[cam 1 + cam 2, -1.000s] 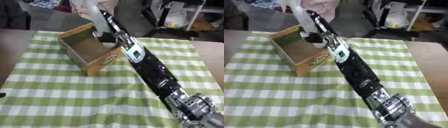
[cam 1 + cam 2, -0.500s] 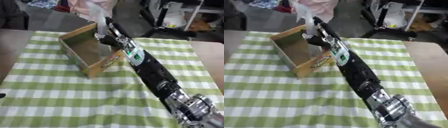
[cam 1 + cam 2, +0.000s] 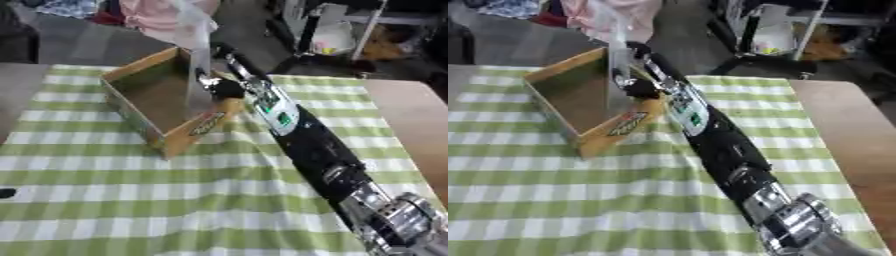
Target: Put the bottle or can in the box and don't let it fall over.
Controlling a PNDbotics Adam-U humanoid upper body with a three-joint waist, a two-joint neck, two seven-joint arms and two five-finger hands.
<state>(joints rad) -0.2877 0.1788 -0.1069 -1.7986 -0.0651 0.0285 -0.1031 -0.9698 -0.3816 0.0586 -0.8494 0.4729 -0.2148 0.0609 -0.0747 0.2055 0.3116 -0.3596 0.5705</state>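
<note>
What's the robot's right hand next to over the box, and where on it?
The right hand is open beside the lower body of a clear bottle, upright, over the cardboard box. The exact finger placement is too blurred to tell.

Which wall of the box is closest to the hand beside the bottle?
The box wall bearing the printed logo, on the robot's right; the right hand is open beside the clear bottle just above it.

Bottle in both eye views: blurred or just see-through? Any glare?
Left eye view: the clear bottle is faint, the box wall showing through; its outline smears by the robot hand. Right eye view: same soft bottle, while the checked cloth stays fairly crisp; background soft in both. No strong glare in either; lighting even, shadows faint.
</note>
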